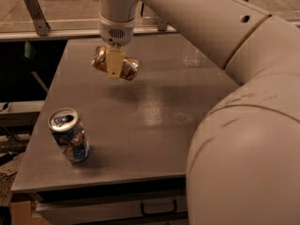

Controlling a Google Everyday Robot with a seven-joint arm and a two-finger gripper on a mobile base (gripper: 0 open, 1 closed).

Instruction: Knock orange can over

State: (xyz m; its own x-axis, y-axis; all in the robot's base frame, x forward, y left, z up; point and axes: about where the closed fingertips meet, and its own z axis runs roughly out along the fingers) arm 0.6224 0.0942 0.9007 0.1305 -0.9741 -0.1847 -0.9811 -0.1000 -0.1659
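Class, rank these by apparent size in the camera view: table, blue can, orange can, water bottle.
1. table
2. blue can, though it is nearest the camera
3. orange can, just let go by the gripper above the table's far side
water bottle: mostly hidden by the arm, unranked

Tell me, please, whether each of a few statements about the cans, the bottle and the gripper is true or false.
1. The orange can stands upright on the table. False: it lies sideways, just let go by the gripper above the far part of the table.
2. The blue can stands near the table's front left corner. True.
3. The gripper is next to the blue can. False: it is well behind that can, opening by the orange one.
4. A clear bottle stands toward the far right of the table, close beside the robot's arm. True.
5. The blue can lies on its side. False: it stands on its base, silver top up.
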